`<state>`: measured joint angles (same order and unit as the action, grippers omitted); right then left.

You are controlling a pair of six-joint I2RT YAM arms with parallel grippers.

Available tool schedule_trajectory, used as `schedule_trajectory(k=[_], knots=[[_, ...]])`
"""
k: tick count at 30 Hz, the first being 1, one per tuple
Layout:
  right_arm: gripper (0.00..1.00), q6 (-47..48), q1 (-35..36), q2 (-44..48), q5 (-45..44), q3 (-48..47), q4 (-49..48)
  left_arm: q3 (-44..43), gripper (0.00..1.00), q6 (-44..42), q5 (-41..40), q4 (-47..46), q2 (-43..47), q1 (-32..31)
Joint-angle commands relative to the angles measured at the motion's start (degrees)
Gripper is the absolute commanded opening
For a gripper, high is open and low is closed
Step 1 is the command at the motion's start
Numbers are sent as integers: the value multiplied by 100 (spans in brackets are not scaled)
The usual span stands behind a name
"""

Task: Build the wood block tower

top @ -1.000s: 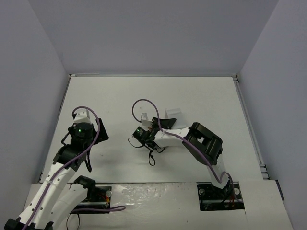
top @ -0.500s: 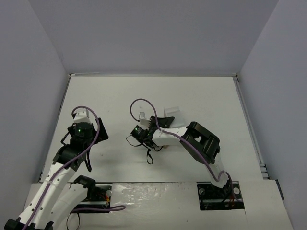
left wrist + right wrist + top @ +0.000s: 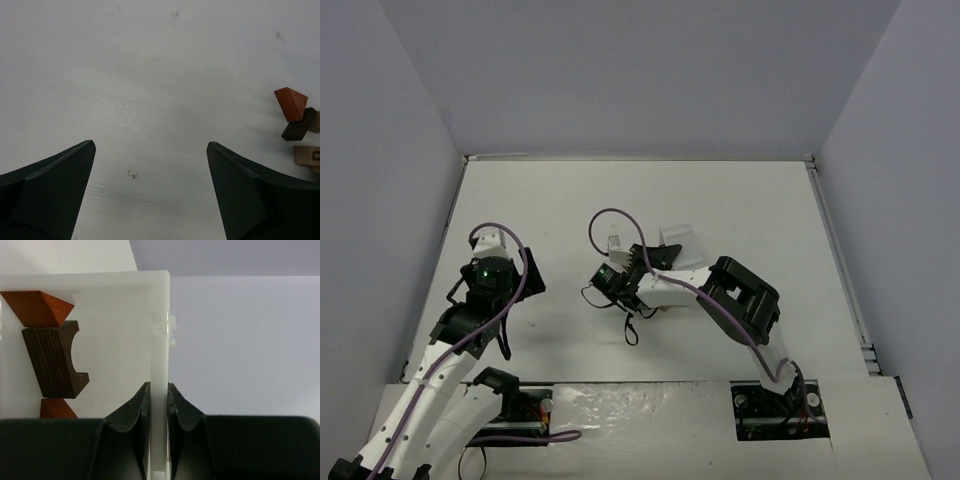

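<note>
We see the right gripper (image 3: 159,390) pinched narrow on the raised rim of the white plastic tray (image 3: 115,340), and that rim runs straight away from the fingers, splitting the wrist view. Inside the tray a red-brown wedge (image 3: 37,307) aims its tip toward the gripped rim. Against it sits a notched dark block (image 3: 50,362), long side parallel to the rim and its curved notch facing it. A second red-brown piece (image 3: 57,410) is half hidden by the gripper body. The left gripper (image 3: 150,145) stands wide and holds nothing over bare table (image 3: 150,60), with open room ahead of it. Just past its right finger (image 3: 260,195), at the frame edge, several wood blocks cluster, among them an orange-red wedge (image 3: 291,103), a dark slab (image 3: 299,125) lying slantwise against it, and a pale block (image 3: 306,154) with a dark printed mark, cut off by the frame. From above, the left arm (image 3: 470,320) keeps near the left enclosure wall (image 3: 410,100), while the right arm (image 3: 740,300) reaches toward mid-table.
</note>
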<state>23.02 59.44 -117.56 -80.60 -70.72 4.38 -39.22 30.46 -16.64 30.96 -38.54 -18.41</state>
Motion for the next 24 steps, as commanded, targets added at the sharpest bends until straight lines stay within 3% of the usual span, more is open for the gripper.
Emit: schedule_trajectory(k=[1, 7, 15, 19, 24], knots=[[0, 270, -19, 237, -864, -244, 71, -109, 93, -29, -94, -319, -31, -22], [0, 172, -134, 255, -913, 66, 63, -103, 93, -22, -102, -301, 1, -22], [0, 435, 140, 244, -926, -430, 77, -111, 93, -20, -111, -283, 23, -22], [0, 308, -553, 397, -1120, 167, 64, -94, 93, -5, -83, -292, 20, -22], [0, 332, -524, 326, -1145, 49, 54, -94, 93, -5, -89, -296, 40, -22]])
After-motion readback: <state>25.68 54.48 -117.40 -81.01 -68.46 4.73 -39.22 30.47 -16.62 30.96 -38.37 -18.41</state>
